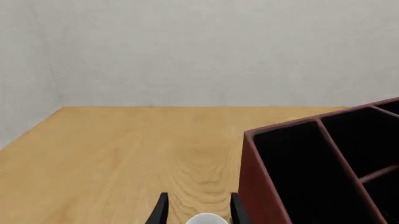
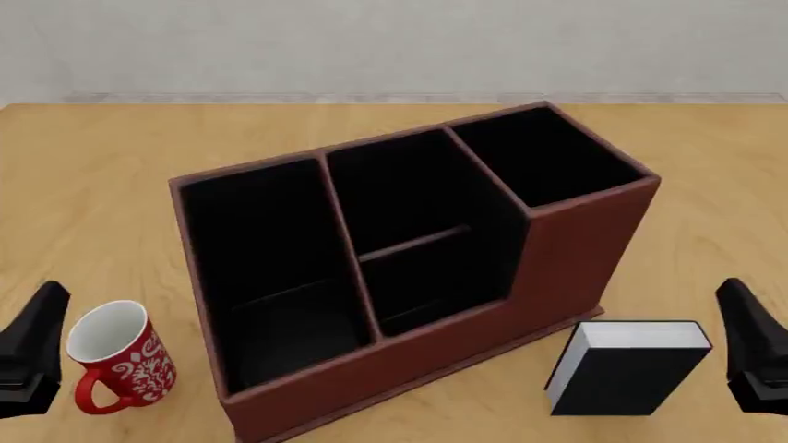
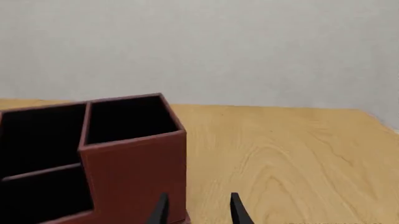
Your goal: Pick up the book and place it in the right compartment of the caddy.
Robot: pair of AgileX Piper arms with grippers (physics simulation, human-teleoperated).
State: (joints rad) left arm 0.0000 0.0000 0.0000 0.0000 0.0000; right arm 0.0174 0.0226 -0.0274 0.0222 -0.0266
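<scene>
The book, black-covered with white page edges, rests on the table in front of the caddy's right end. The reddish-brown caddy stands mid-table; its right compartment is narrow, deep and black-lined. My right gripper hovers open just right of the book, apart from it. In the right wrist view the open right gripper faces the caddy and the right compartment; the book is out of that view. My left gripper is open at the far left, and the left wrist view shows its fingers spread.
A red mug with a white pattern and white inside stands left of the caddy, right beside my left gripper; its white rim shows between the left fingers. The caddy's wide left section lies to one side of that gripper.
</scene>
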